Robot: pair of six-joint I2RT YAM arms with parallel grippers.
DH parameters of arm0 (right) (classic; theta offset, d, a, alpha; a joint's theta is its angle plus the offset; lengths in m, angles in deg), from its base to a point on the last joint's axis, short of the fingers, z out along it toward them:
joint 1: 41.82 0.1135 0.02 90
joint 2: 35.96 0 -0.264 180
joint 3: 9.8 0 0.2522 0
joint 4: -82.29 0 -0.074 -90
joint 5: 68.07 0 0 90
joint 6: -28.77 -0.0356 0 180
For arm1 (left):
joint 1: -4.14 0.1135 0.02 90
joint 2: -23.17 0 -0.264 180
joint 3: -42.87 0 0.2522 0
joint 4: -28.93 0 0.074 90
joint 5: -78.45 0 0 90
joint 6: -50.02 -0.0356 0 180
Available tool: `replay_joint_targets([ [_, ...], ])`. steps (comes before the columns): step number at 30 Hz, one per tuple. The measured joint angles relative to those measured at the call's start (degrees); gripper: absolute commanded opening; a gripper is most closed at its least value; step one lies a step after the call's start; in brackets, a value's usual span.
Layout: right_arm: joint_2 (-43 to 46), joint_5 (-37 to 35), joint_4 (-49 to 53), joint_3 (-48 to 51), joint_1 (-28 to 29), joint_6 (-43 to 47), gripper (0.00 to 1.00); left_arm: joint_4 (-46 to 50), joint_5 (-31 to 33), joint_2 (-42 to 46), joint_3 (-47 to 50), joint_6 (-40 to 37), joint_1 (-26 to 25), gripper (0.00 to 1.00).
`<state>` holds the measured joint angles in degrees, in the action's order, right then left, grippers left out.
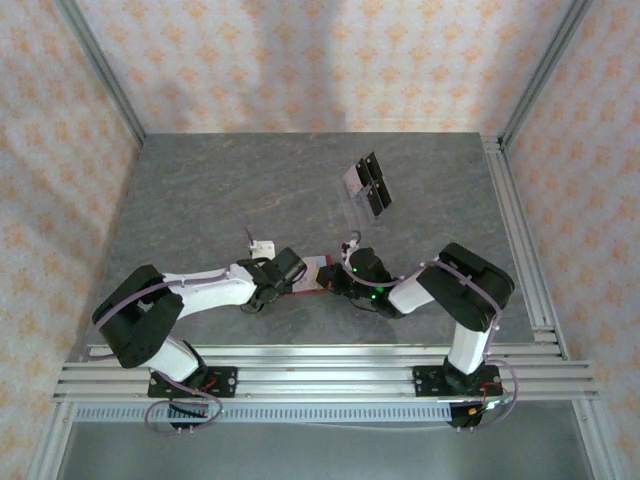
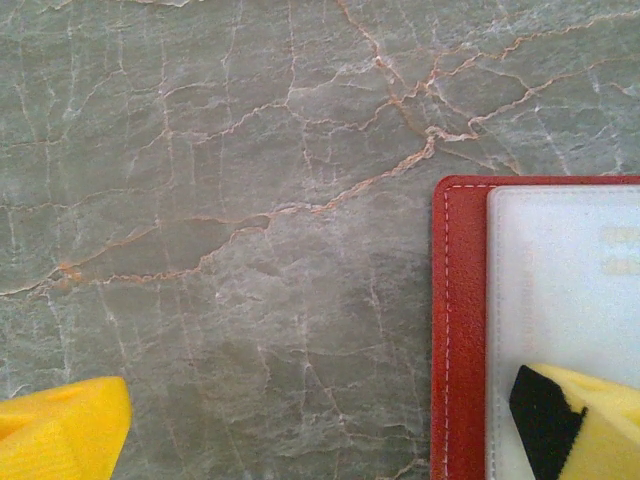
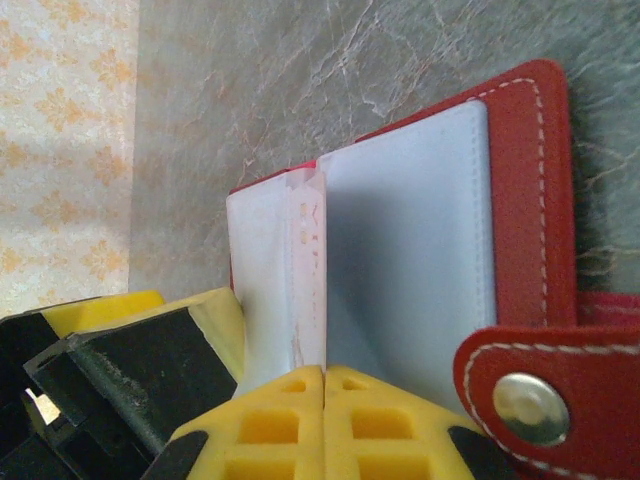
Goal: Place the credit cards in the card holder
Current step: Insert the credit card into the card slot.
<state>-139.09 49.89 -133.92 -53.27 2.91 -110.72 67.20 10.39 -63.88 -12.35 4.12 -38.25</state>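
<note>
Grey marble table (image 1: pixel 200 200) holds the open holder (image 1: pixel 312 278) by our arms, right gripper (image 3: pixel 325 400) clamped on what seems its floppy sleeve (image 3: pixel 305 270), left gripper (image 2: pixel 320 430) spread wide, cards (image 1: pixel 366 186) well beyond: thin, stiff, slippery, so we'd pinch an edge.

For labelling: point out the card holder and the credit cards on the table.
card holder (image 2: pixel 458 330): left wrist view, red stitched edge.
credit cards (image 1: pixel 368 185): top view, centre of the group.
</note>
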Motion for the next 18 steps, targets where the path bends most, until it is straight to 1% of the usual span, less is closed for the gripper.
replay_joint_targets([
  [18, -1.29, 2.58, 0.44, -2.03, -1.84, 0.13, 0.0, -0.09, 0.02, 0.0, 0.26, 0.87, 0.0, 1.0],
])
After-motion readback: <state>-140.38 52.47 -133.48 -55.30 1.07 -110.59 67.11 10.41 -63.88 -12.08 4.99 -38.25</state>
